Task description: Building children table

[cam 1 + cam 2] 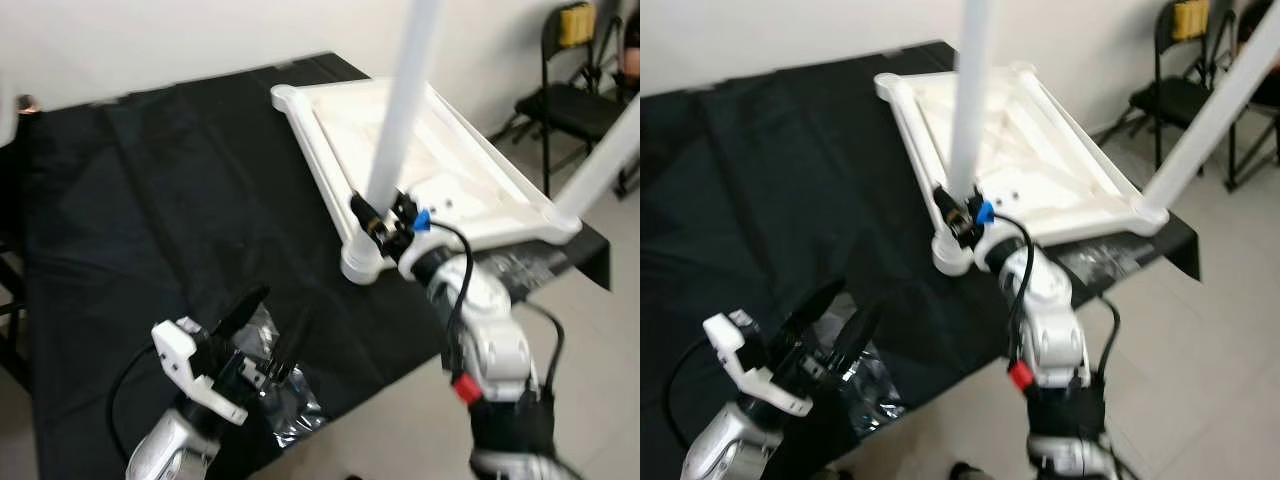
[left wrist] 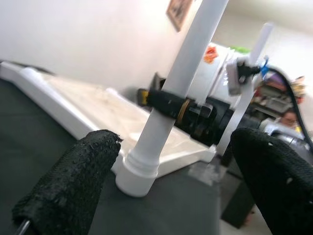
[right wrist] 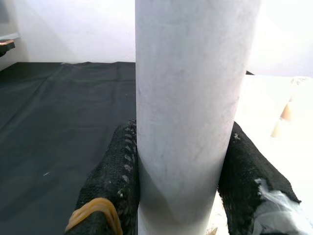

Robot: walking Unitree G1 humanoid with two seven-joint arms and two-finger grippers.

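So the tabletop [image 1: 440,160] is lying upside down on the black cloth [image 1: 150,200], and one white leg [image 1: 400,110] stands nearly upright in the near corner socket [image 1: 362,262]. The right gripper [image 1: 385,218] has its fingers clamped round that leg, just above the socket. The left gripper [image 1: 262,325] hovers low over the cloth with fingers spread wide, holding nothing (a crinkly plastic bag [image 1: 285,400] sits under it). The right arm's clearly nearer; I'd guess it's twisting the leg home about its long axis.

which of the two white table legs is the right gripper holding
The upright white round table leg at the near corner, clamped by the right gripper; the other white leg at the right corner stands untouched.
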